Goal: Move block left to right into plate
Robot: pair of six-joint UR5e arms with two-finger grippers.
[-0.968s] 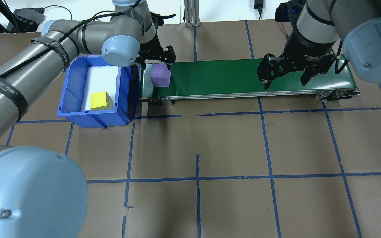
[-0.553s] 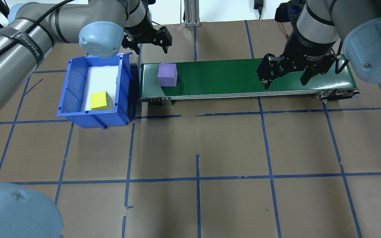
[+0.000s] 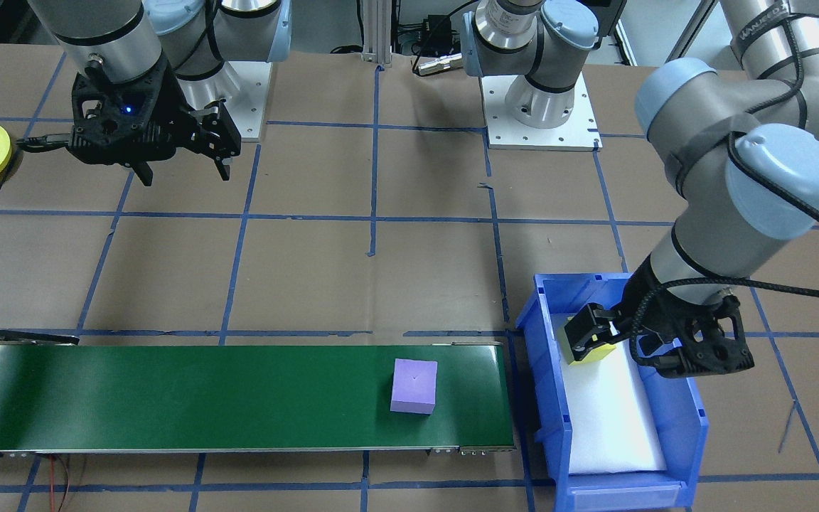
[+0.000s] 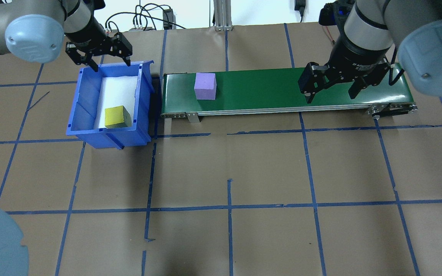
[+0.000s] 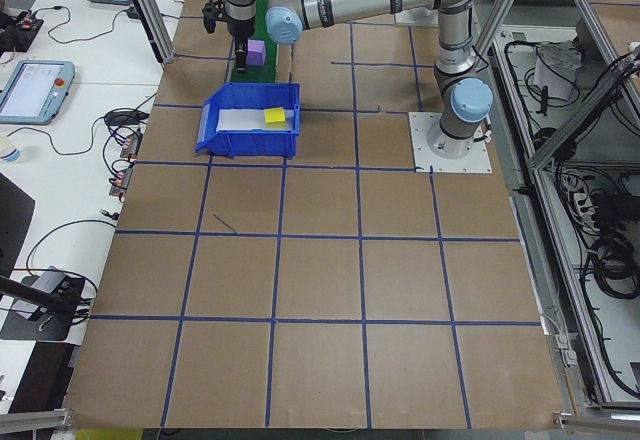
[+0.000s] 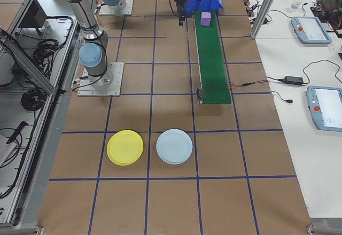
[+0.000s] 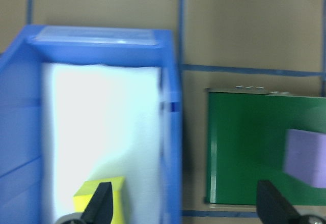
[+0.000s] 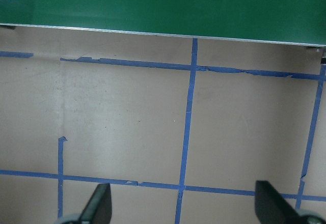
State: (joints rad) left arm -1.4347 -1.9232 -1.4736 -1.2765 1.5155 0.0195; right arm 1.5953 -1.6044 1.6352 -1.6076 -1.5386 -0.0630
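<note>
Riding on the green conveyor belt [image 4: 282, 90], the purple block [image 4: 205, 86] sits near the belt's end beside the blue bin [image 4: 86, 111], well apart from the right gripper [image 4: 330, 90], which hangs over the table beside the belt's middle with its jaws apart and nothing between them. That gap along the belt is the relation that counts: the block lies toward the bin from the right jaws, on the belt's long axis, so I judge that the right arm is placed to receive it there. The block looks roughly cubic, so no long axis should govern the grasp. The left gripper [image 4: 98, 51] hovers over the rim of the bin next to the belt, jaws apart and empty; it is nearer the yellow block [image 4: 116, 117] lying in the bin than the purple one. The plate [image 6: 125, 147] rests on the desk beyond the belt's far end from the bin, beside a pale blue plate [image 6: 174, 146]. The belt is running.
</note>
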